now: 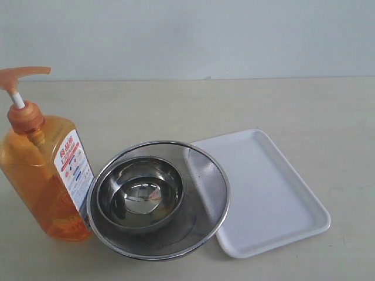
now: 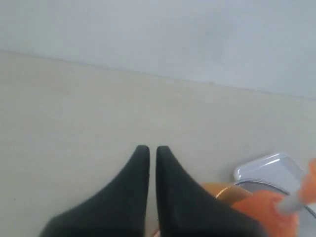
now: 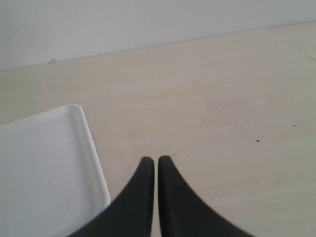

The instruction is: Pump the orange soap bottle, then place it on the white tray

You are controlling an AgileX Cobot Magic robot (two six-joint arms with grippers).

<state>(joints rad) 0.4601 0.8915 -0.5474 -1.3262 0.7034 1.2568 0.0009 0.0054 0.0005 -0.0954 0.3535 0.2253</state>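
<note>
Orange soap bottle [image 1: 41, 181] upright at desk [image 1: 234, 105] left, against mesh strainer [image 1: 208, 175]; white tray [image 1: 275, 193] right. Left gripper [image 2: 149, 150] clenched, empty, near bottle; right gripper [image 3: 156, 160] clenched, empty, beside tray. Press pump head [image 1: 23, 73] straight down; avoid tipping bottle.

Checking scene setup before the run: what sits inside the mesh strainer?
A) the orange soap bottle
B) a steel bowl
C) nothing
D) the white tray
B: a shiny steel bowl rests inside the mesh strainer, while the orange soap bottle stands on one side of it and the white tray lies on the other.
</note>
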